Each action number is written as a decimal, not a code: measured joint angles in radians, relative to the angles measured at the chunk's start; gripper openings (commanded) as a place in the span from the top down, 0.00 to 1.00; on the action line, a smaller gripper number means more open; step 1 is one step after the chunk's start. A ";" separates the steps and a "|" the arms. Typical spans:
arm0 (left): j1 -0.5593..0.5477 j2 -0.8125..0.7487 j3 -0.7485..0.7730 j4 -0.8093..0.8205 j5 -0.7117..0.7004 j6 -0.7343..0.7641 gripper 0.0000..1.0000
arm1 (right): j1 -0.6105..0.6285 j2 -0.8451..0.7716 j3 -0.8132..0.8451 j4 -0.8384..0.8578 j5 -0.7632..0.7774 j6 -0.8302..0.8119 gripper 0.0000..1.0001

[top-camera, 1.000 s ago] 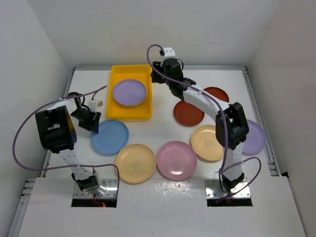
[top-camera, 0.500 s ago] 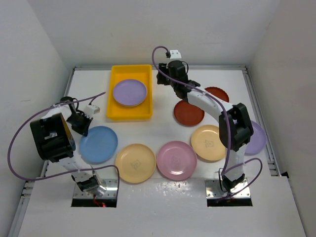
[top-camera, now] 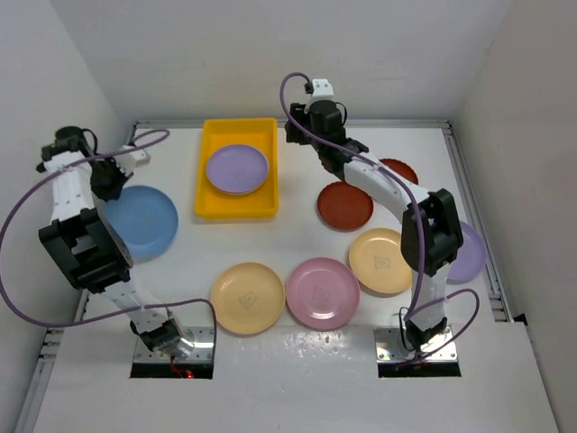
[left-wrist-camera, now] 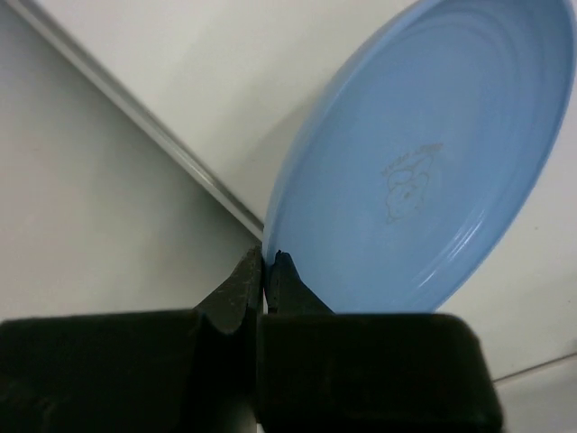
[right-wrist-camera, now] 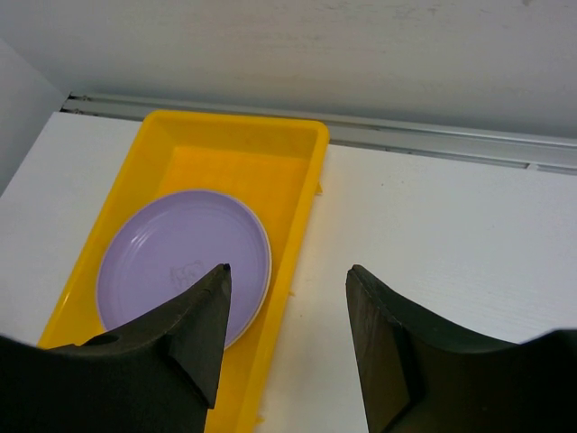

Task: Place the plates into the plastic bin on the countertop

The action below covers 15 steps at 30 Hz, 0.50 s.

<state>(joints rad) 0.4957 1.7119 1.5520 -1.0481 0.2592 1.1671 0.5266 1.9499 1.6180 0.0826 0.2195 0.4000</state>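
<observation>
L gripper (left-wrist-camera: 268, 262) pinches blue plate (left-wrist-camera: 424, 162), seemingly just rim, far left; thin grip may slip swinging to bin (right-wrist-camera: 234, 162). R gripper (right-wrist-camera: 287, 275) spread, empty.

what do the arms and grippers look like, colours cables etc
The left arm and right arm have white links with black joints. A purple cable loops along each, ending in a white plug. The left gripper and right gripper have black tapered fingers.

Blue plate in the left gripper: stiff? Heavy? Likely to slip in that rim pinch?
The blue plate is probably stiff: the left gripper pinches only its rim, yet it shows no sag or bend. It is likely light, since that small pinch seems to hold it tilted. The glossy surface and edge-only hold suggest it could pivot or slip.
</observation>
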 measured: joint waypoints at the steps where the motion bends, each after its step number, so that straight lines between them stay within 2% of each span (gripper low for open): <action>1: 0.017 0.026 0.069 -0.040 0.025 0.000 1.00 | -0.002 0.000 0.000 -0.002 -0.001 0.002 0.46; 6: 0.108 0.185 0.428 -0.146 0.161 -0.033 1.00 | -0.024 0.000 -0.008 -0.006 -0.003 0.012 0.46; 9: 0.122 0.233 0.530 -0.098 0.203 -0.177 1.00 | -0.035 -0.004 -0.036 -0.004 -0.001 0.015 0.46; 12: 0.068 0.244 0.546 0.005 0.239 -0.389 1.00 | -0.042 -0.008 -0.070 -0.005 0.008 0.019 0.46; 15: -0.062 0.251 0.544 0.117 0.259 -0.583 1.00 | -0.043 -0.015 -0.098 -0.009 0.010 0.023 0.46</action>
<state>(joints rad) 0.4335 1.9625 2.0960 -0.9306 0.5182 0.5846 0.4839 1.9347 1.5200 0.0734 0.2291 0.4232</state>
